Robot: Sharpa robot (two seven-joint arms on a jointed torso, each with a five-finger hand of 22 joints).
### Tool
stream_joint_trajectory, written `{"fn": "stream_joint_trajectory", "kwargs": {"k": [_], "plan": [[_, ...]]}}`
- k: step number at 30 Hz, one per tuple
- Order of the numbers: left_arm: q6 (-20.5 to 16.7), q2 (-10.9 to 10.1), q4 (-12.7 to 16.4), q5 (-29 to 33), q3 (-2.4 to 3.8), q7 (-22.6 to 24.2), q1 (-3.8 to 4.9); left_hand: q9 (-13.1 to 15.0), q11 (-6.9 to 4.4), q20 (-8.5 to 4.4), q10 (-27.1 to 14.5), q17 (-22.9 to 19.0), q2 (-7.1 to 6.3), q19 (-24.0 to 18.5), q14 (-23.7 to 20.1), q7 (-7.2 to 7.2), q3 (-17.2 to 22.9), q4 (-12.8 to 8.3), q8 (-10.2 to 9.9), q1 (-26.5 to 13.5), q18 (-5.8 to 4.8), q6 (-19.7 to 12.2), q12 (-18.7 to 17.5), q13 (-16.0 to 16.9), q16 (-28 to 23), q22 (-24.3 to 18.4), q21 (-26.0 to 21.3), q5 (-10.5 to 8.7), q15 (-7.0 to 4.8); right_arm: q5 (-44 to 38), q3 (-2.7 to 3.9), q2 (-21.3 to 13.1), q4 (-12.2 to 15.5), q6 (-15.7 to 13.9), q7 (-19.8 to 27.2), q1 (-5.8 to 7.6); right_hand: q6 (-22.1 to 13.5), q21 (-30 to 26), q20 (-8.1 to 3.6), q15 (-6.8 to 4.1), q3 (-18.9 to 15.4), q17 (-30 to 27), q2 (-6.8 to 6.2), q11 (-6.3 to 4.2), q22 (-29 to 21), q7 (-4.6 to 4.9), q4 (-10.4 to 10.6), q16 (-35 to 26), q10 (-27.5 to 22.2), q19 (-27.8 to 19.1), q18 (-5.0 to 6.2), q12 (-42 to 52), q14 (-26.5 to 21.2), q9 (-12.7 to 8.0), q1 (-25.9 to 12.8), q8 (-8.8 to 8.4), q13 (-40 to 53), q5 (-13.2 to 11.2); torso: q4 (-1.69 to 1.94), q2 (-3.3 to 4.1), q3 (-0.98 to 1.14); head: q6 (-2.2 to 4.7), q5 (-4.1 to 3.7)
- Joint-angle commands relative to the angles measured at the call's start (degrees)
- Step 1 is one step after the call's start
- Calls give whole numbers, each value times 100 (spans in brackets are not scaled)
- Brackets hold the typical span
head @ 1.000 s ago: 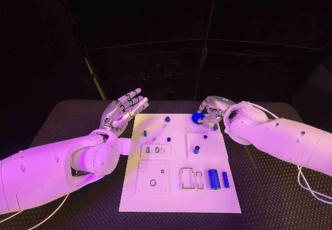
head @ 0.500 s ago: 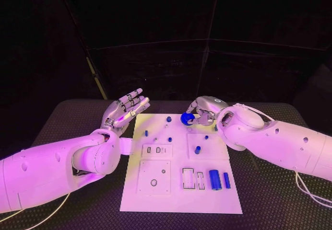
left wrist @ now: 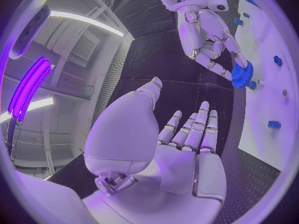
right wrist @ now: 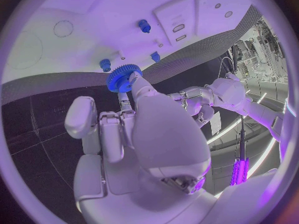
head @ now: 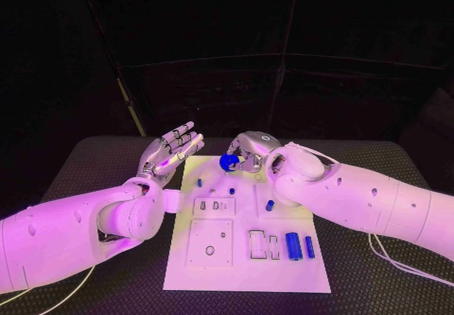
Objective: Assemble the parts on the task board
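My right hand pinches a blue gear above the far edge of the white task board, which lies on a black table. My left hand hovers beside the board, fingers spread, empty. Dark room beyond.

The gear looked like blue plastic, toothed. The board was smooth matt white, the table black and woven-rough, and both arms glossy.
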Motion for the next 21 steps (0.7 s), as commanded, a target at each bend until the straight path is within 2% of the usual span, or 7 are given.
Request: {"fn": "stream_joint_trajectory", "kwargs": {"k": [1, 3, 6, 12, 17, 19, 21], "plan": [[66, 0, 11, -48, 6, 32, 11, 6, 1, -11, 31, 9, 50, 13, 43, 841, 6, -35, 31, 25, 74, 26, 24, 9, 25, 2, 31, 17, -17, -212, -1, 94, -95, 48, -50, -24, 355, 36, -27, -13, 84, 1157, -15, -15, 4, -176, 46, 37, 12, -13, -110, -25, 520, 271, -73, -1, 605, 4, -18, 4, 1, -8, -13], [66, 2, 9, -48, 7, 31, 11, 6, 1, -11, 38, 9, 51, 6, 46, 842, 7, -36, 30, 24, 74, 25, 25, 10, 25, 1, 30, 17, -17, -225, -2, 153, -143, 105, -35, -53, 353, 36, -25, -11, 91, 1159, -19, -12, 4, -173, 44, 37, 11, -12, -110, -27, 521, 268, -84, -10, 604, -8, -16, 5, 3, -5, 15], [63, 1, 8, -48, 7, 29, 12, 6, 1, -11, 42, 9, 52, -3, 45, 842, 7, -37, 30, 23, 74, 23, 25, 10, 25, 0, 28, 17, -17, -239, -3, 224, -182, 188, -20, -88, 355, 36, -22, -7, 100, 1159, -27, -8, 6, -170, 42, 37, 10, -11, -110, -29, 521, 265, -102, -22, 604, -25, -13, 6, 11, -41, 19], [62, 1, 10, -48, 7, 28, 13, 6, 1, -11, 38, 8, 52, -8, 44, 841, 8, -38, 29, 23, 74, 24, 25, 10, 24, -1, 27, 17, -17, -277, -13, 294, -259, 337, -66, -118, 356, 36, -18, -4, 109, 1150, -36, -5, 7, -166, 41, 34, -1, -11, -111, -44, 519, 261, -126, -36, 589, -45, 3, 3, 4, -41, 3], [60, -2, 9, -48, 7, 28, 14, 6, 1, -11, 38, 8, 52, -8, 44, 841, 8, -38, 29, 23, 74, 24, 25, 10, 24, -1, 27, 17, -17, -307, -28, 297, -272, 406, -109, -125, 353, 34, -15, 0, 117, 1156, -51, 0, 5, -161, 40, 36, -13, -12, -110, -61, 520, 256, -153, -53, 573, -57, -12, 1, 12, -84, 27], [61, -1, 7, -48, 7, 28, 14, 6, 1, -11, 38, 8, 52, -8, 44, 841, 8, -38, 29, 23, 74, 24, 25, 10, 24, -1, 27, 17, -17, -314, -32, 308, -282, 428, -120, -126, 348, 34, -12, 3, 120, 1155, -63, 3, 6, -157, 38, 35, -17, -11, -111, -67, 520, 253, -169, -65, 568, -63, -25, 0, 16, -77, 38], [62, 1, 7, -48, 7, 27, 15, 6, 1, -11, 38, 8, 52, -8, 44, 841, 8, -38, 29, 23, 74, 24, 25, 10, 24, -1, 27, 17, -17, -319, -37, 328, -307, 448, -136, -127, 318, 34, -4, 13, 129, 1157, -94, 16, 9, -141, 39, 36, -37, -10, -111, -95, 520, 241, -218, -108, 544, -77, -22, -2, 14, -82, 35]]}}
